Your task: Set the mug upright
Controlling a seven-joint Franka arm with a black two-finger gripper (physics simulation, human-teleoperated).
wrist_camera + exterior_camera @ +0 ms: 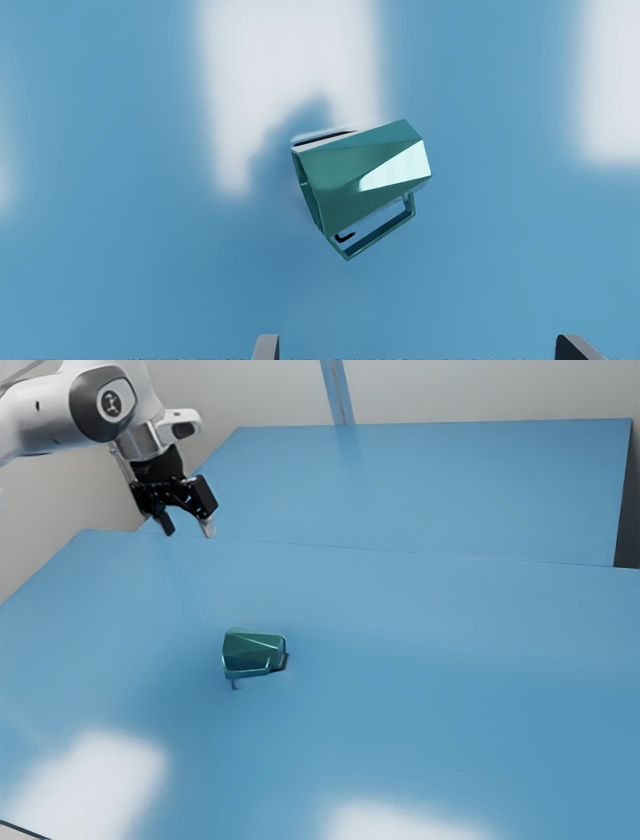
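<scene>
The mug (pixel 255 653) lies on its side on the table (pixel 450 710), its mouth (pixel 308 192) facing sideways rather than up. Its handle (pixel 378 237) sits along the flank nearer the gripper (pixel 188 530) in the wrist view. In the exterior view, the gripper is above the mug and toward that view's left, well apart from it. Behind the table, a second flat surface (pixel 450 490) extends toward the wall (pixel 480 385), where a strip (pixel 338 390) runs upward behind that surface's far edge.
</scene>
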